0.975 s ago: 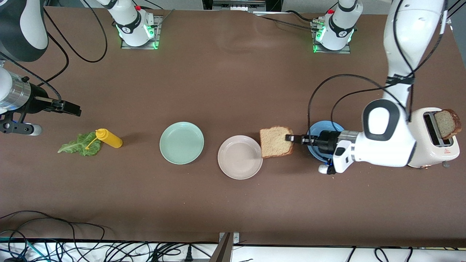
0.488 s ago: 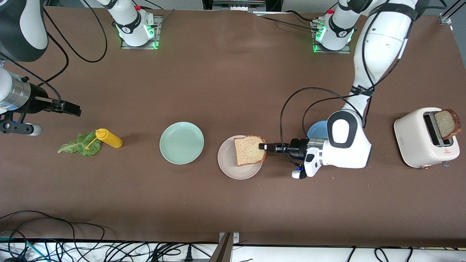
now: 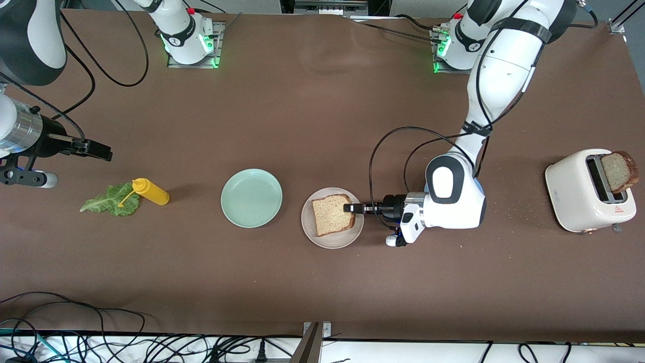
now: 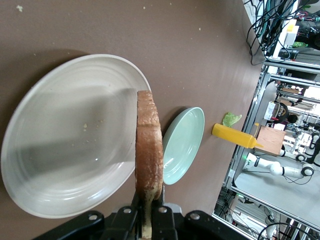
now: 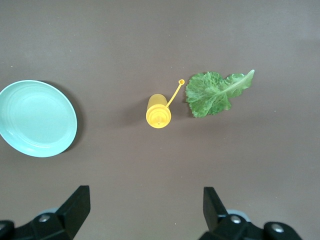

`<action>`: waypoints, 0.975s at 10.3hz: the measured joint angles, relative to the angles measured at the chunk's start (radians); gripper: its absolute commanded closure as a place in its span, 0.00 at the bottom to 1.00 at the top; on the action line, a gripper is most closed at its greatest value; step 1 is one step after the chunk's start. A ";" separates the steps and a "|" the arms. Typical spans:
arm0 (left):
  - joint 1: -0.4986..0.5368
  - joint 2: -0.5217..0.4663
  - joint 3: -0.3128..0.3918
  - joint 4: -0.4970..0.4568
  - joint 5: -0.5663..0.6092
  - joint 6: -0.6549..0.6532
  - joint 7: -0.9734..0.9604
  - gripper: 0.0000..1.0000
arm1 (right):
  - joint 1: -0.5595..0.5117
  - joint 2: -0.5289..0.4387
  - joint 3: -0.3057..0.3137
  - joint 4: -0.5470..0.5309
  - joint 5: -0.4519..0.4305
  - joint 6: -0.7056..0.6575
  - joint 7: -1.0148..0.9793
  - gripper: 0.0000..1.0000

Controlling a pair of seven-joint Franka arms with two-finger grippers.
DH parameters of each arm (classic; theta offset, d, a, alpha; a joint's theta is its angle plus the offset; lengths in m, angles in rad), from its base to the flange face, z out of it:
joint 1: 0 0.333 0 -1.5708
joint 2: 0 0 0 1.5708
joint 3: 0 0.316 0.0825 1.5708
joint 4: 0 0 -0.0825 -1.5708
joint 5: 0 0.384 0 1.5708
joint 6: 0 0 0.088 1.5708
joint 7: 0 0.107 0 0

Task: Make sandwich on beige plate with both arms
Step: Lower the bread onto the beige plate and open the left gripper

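Left pincer (image 3: pixel 348 207) carried bread slice (image 3: pixel 330 215) over beige plate (image 3: pixel 332 239).

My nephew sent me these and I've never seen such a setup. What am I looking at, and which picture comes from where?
Two white robot arms stand at a brown table. One picture looks down from across the table; the other two come from cameras on each wrist. The left gripper is shut on a square slice of tan bread, holding it over the round pale beige plate; its wrist camera sees that slice edge-on. The right gripper waits open above the ruffled green lettuce leaf and yellow squeeze bottle. Between them lies a mint green plate. At the left arm's end, a white toaster holds another slice.
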 measured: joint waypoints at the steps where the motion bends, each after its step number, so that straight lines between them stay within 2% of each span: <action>1: -0.007 0.005 0.000 0.000 0.000 0.013 0.000 1.00 | 0.000 0.000 0.000 0.000 0.000 0.000 0.000 0.00; 2: -0.013 0.009 0.000 0.000 0.000 0.019 0.001 1.00 | 0.000 0.000 0.000 0.000 0.000 0.000 0.000 0.00; 3: -0.018 0.012 0.001 0.000 0.000 0.021 0.002 0.70 | 0.000 0.000 0.000 0.000 0.000 0.000 0.000 0.00; 4: -0.024 0.013 0.004 0.000 0.000 0.023 0.014 0.32 | 0.000 0.000 0.000 0.000 0.000 0.000 0.000 0.00; 5: -0.028 0.016 0.006 0.000 0.004 0.032 0.043 0.21 | 0.000 0.000 0.000 0.000 0.000 0.000 0.000 0.00; 8: -0.031 0.026 0.014 0.000 0.090 0.074 0.081 0.18 | 0.000 0.000 0.000 0.000 0.000 0.000 0.000 0.00; 10: -0.029 0.025 0.024 0.001 0.107 0.079 0.080 0.18 | 0.000 0.000 0.000 0.000 0.000 0.000 0.000 0.00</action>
